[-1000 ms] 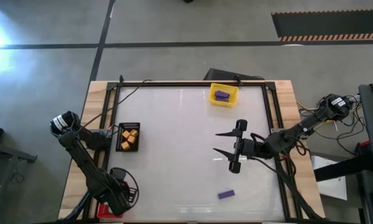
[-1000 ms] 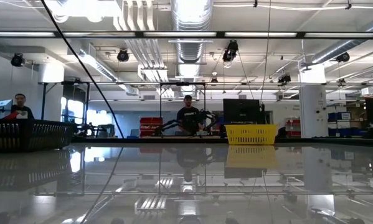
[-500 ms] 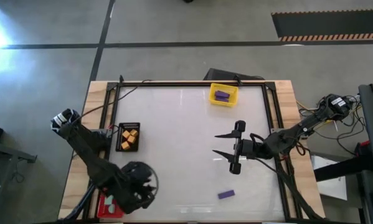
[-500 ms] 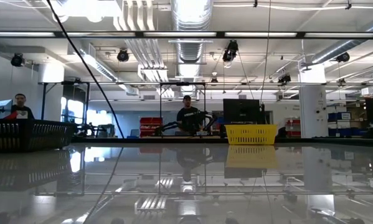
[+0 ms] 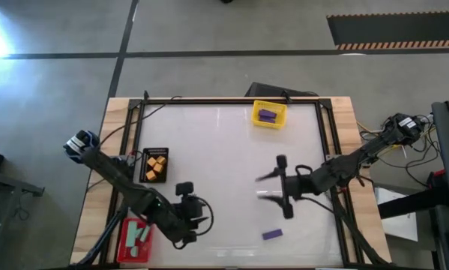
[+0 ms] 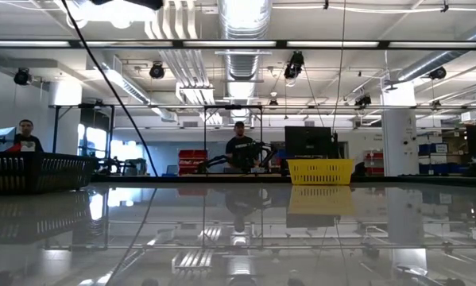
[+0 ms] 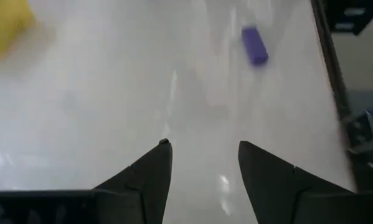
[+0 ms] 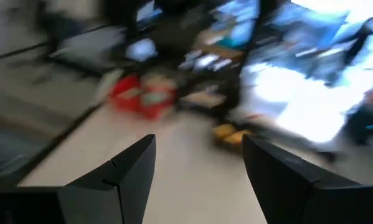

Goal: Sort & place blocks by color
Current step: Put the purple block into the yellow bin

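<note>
Looking straight down first: one purple bar point(image 5: 272, 235) lies loose on the white bench point(image 5: 224, 157) near its front edge, between the two arms. The left gripper point(image 5: 196, 217) hangs well above the bench, right of the red tray point(image 5: 124, 244); the right gripper point(image 5: 267, 186) hovers above and beyond the bar, its jaws spread wide and empty. Counted here: three trays. The yellow tray point(image 5: 255, 114) holds at least two purple pieces point(image 5: 267, 115), the black tray point(image 5: 143, 165) about five orange cubes point(image 5: 157, 166), and the red one about four mint pieces point(image 5: 139, 238).

The level view shows only the yellow tray at the far edge and the black tray much nearer at the left; no gripper enters it.

From the left wrist, the jaws stand apart with nothing between, and the purple bar point(image 7: 254, 45) lies well ahead, askew.

The right wrist view is too smeared to count anything.

My judgement: whichever arm takes the bar should turn its wrist to span the narrow sides, then descend squarely before closing.
</note>
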Motion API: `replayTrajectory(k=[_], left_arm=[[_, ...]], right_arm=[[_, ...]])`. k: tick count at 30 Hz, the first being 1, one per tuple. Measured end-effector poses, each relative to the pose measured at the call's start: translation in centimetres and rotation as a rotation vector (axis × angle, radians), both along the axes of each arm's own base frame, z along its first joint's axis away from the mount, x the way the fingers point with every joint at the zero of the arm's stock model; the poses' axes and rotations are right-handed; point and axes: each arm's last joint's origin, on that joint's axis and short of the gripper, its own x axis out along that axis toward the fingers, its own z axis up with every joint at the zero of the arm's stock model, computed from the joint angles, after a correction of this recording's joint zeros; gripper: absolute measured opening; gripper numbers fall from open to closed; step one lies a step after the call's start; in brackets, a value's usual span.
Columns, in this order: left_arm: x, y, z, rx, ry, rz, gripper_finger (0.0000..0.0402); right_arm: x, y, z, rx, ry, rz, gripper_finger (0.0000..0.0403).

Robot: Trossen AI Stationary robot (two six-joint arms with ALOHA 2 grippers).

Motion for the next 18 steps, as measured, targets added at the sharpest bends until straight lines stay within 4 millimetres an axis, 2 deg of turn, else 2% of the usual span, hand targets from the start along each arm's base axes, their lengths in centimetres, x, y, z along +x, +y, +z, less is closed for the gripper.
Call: replayTrajectory(k=[3, 5, 10, 14, 18], left_arm=[[0.7, 0.1, -1.0, 0.103, -0.099, -0.047, 0.0169], [1.2, 0.1, -1.5, 0.133, -0.175, -0.090, 0.0169], [2.1, 0.5, -2.2, 0.190, -0.320, -0.157, 0.0169], [2.2, 1.0, -2.4, 0.202, -0.334, -0.153, 0.0169], [2.3, 1.2, -2.4, 0.200, -0.334, -0.147, 0.0169]], right_arm=[[0.0, 0.5, -0.6, 0.063, 0.128, 0.145, 0.0228], [0.1, 0.9, -1.3, 0.116, 0.200, 0.175, 0.0228], [0.5, 2.3, -4.3, 0.193, 0.435, 0.124, 0.0228], [1.0, 4.1, -5.8, 0.246, 0.603, 0.073, 0.0228], [1.5, 6.2, -6.9, 0.215, 0.790, 0.011, 0.0228]])
